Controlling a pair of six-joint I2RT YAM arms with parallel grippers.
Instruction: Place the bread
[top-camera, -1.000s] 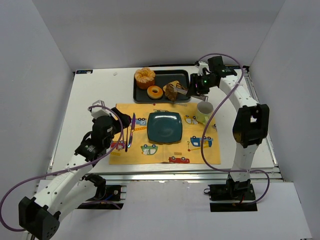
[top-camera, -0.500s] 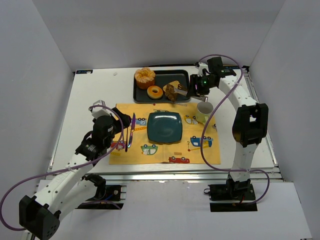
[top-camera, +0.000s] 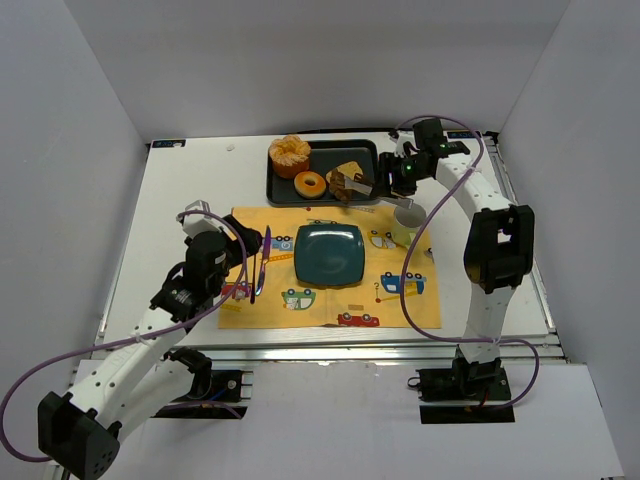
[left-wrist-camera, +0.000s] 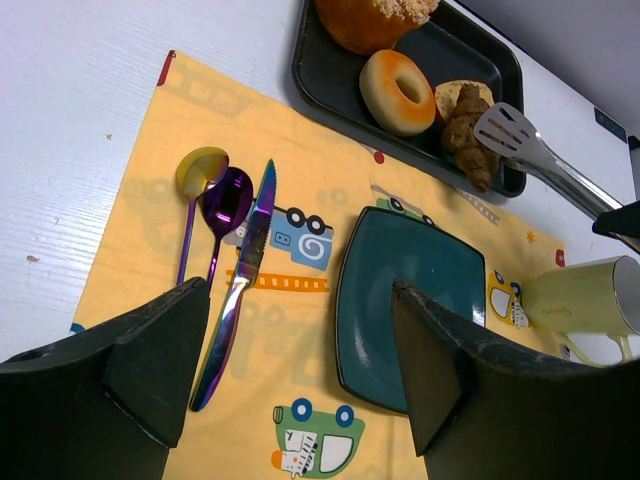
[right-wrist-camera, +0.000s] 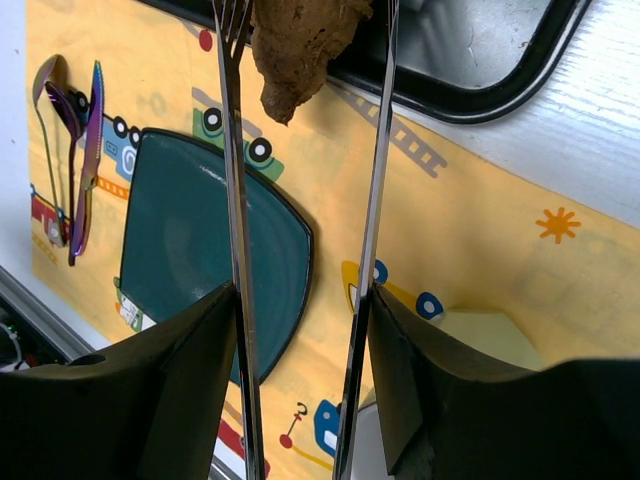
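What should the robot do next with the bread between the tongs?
Probably pinch it, carry it toward the teal plate and lower it there. The right gripper holds the tongs, which are part open around the brown bread. It lies in the tray, not yet over the plate.

We are seeing the teal plate (top-camera: 329, 254) lying bare at frame centre, open from above. A yellow mug (top-camera: 405, 224) is standing near its right, cutlery (left-wrist-camera: 238, 280) is lying left, and tongs (left-wrist-camera: 545, 159) are hanging just beyond its upper edge.
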